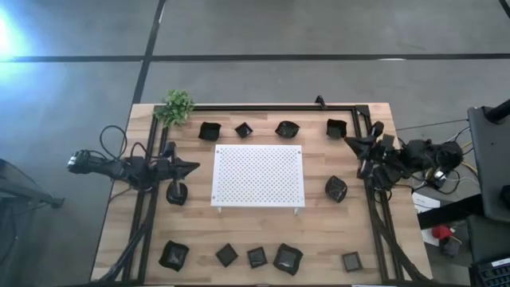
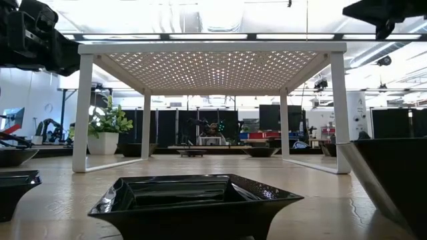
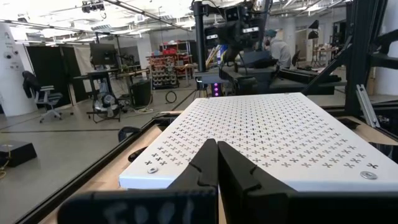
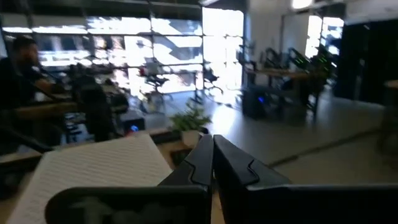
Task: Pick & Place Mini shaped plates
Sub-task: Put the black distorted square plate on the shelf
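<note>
Mini shaped plates (image 1: 256, 257) lie in two rows on the wooden table (image 1: 119, 239), one row along the far edge beyond the white perforated board (image 1: 257, 176), the other along the near edge; two more sit apart, one just beside the left gripper (image 1: 194, 168), one between the board and the right gripper (image 1: 348, 141). Both claws are pressed closed on nothing, fingers meeting in each wrist view, each hovering beside its end of the board. Judging by the gloss, the dishes are hard, slick glazed ware, light but chippable; a pinch across a raised rim looks the safest hold, since the flared walls seen in the low view would likely squirt out of a flat squeeze. Small green plant (image 1: 177, 106) stands at the far left corner. Hard to make out: exact shapes of the black dishes from above, where they read as dark blobs. The low view cuts off the dishes at either edge, and the nearest dish hides what lies behind it.
</note>
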